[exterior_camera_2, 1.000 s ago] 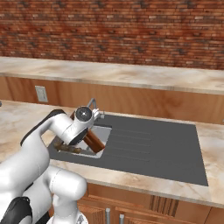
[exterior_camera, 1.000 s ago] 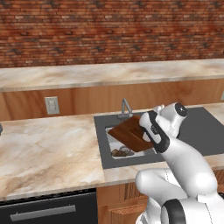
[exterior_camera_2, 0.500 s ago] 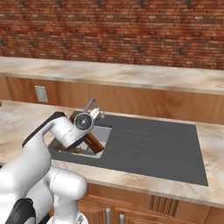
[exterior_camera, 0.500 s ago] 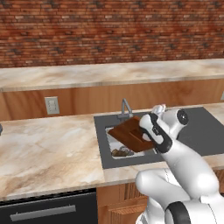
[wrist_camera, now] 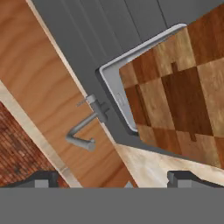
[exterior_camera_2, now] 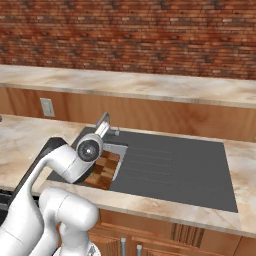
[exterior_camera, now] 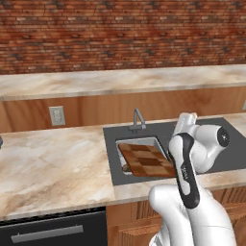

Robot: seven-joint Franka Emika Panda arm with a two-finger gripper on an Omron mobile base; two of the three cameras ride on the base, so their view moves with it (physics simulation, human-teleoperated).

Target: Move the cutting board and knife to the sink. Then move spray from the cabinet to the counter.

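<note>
The patchwork wooden cutting board (exterior_camera: 145,159) lies tilted in the sink's basin (exterior_camera: 112,161), resting across its steel rim. It also shows in the right base view (exterior_camera_2: 103,170) and the hand view (wrist_camera: 183,92). My gripper (exterior_camera: 186,120) hangs above the board's right end, apart from it and pointing toward the back wall (exterior_camera_2: 103,122). Its fingertips (wrist_camera: 183,177) stand wide apart, so the gripper (wrist_camera: 113,179) is open with nothing in it. The knife is hidden. The spray and the cabinet are out of view. The marbled counter (exterior_camera: 53,163) runs on both sides of the sink.
A grey faucet (exterior_camera: 138,118) (wrist_camera: 83,129) stands behind the basin. The sink's ribbed drainboard (exterior_camera_2: 175,165) stretches right. A wooden backsplash with an outlet (exterior_camera: 56,115) carries a raised stone ledge (exterior_camera: 120,79) under a brick wall. A dark appliance front (exterior_camera: 48,233) sits below the counter.
My gripper has opened and let go of the cutting board. The board has dropped lower and flatter into the basin, and the hand has moved back toward my base and to the right.
</note>
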